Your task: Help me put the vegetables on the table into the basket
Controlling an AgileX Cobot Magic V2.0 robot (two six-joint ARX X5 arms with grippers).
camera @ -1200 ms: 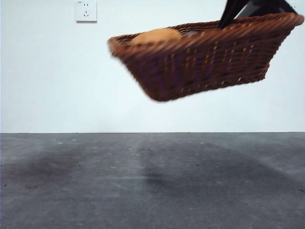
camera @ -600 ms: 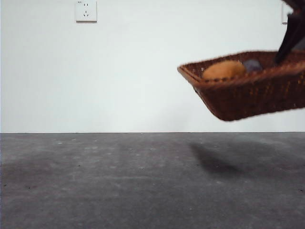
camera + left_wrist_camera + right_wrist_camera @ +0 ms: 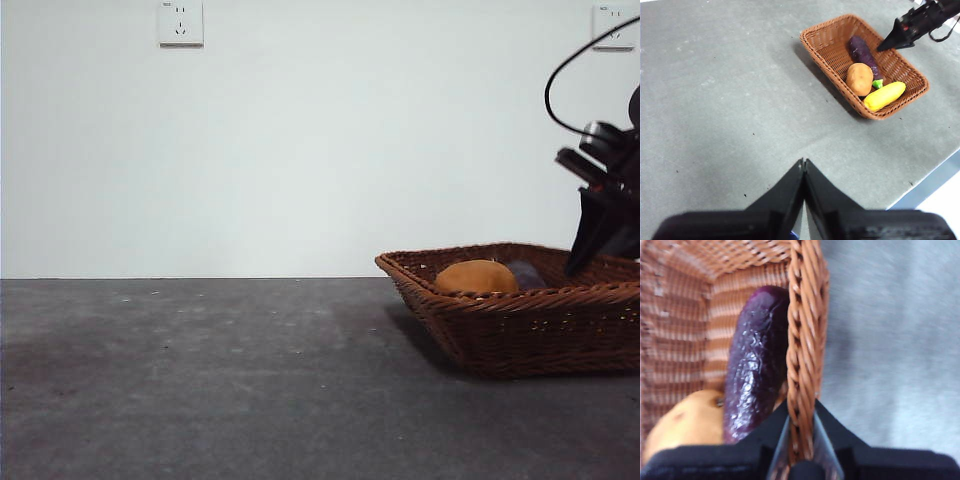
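The left claw (image 3: 803,167) waits with its jaws pressed together on nothing, well apart from the basket (image 3: 520,335), which sits flat on the table (image 3: 200,380). Inside lie the potato (image 3: 860,79), the eggplant (image 3: 864,52) and the corn (image 3: 884,95), all just beside the right claw (image 3: 800,440), which is clamped on the basket's braided rim. With all three vegetables loaded, the job looks done bar the release: the right jaws should part fully and lift straight off the rim, lest they drag the basket.
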